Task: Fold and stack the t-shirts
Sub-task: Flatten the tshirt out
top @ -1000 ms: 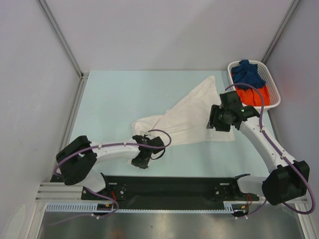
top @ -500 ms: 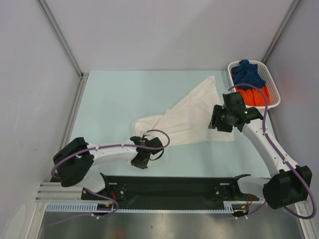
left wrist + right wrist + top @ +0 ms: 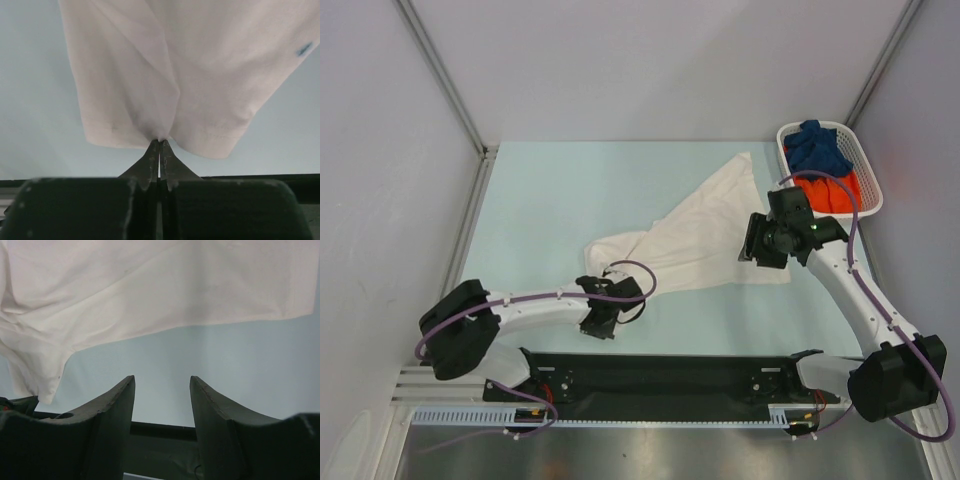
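We see the white t-shirt (image 3: 692,232) lying rumpled in a diagonal band across the middle of the pale blue table (image 3: 550,200). One end reaches toward the upper right of the top view and the other bunches at lower centre. Our left end effector (image 3: 159,146) is pinched together on the hem of that bunched end. In the left wrist view the cloth fans out upward from the closed tips, and a small dark mark shows on the cloth at the upper right of the frame. Our right end effector (image 3: 162,385) has its fingers apart with nothing between them. In the right wrist view they frame bare table, while the shirt's edge runs across the upper half of the frame. In the top view it sits at the shirt's right edge. The white lattice basket (image 3: 868,170) stands at the upper right, holding the dark blue t-shirt (image 3: 817,147) toward the top and the orange t-shirt (image 3: 828,192) just below it
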Controlling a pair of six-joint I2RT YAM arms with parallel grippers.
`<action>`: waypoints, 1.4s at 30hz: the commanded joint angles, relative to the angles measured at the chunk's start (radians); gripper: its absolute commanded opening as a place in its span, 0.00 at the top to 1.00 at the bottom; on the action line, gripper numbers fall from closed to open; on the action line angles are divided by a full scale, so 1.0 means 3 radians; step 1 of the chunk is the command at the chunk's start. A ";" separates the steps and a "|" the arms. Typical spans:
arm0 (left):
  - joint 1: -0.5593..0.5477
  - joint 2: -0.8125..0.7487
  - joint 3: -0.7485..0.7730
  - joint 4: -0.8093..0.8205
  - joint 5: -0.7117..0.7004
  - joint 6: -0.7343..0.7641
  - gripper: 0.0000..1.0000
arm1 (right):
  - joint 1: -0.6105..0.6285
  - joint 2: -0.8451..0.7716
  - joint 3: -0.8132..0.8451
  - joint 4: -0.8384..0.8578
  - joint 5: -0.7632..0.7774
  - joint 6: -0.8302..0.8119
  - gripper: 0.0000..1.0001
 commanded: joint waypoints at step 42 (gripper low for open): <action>0.2120 -0.1763 0.0605 0.0074 0.2038 0.0179 1.00 | -0.1607 0.0681 -0.0733 0.0746 -0.0043 0.0508 0.45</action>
